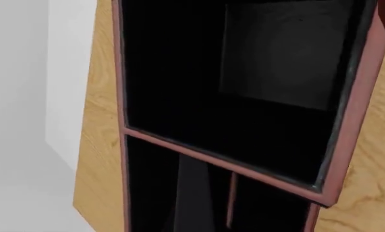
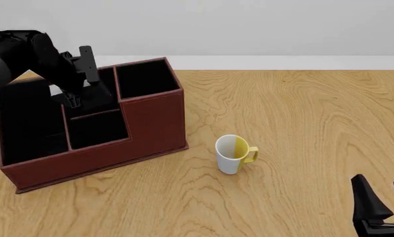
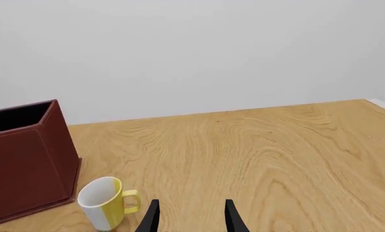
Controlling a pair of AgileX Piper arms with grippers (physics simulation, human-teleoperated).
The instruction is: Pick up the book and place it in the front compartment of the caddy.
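The reddish-brown caddy [image 2: 153, 123] stands at the table's left, and it also shows in the right wrist view [image 3: 24, 159]. Its low front compartment [image 2: 98, 129] looks dark inside. My left gripper [image 2: 71, 101] hangs over the caddy's middle sections, black against the black lining. In the left wrist view I look down into the caddy's rim [image 1: 353, 121]. A flat dark grey rectangle shows in the tall section; I cannot tell whether it is the book or just the section's floor. No left fingers show clearly there. My right gripper [image 2: 380, 181] [image 3: 191, 215] is open and empty at the front right.
A white-and-yellow mug [image 2: 233, 154] [image 3: 102, 203] stands upright just right of the caddy. The table's edge runs close beside the caddy in the left wrist view [image 1: 82, 145]. Bare wood table [image 2: 302, 113] lies between the mug and my right gripper.
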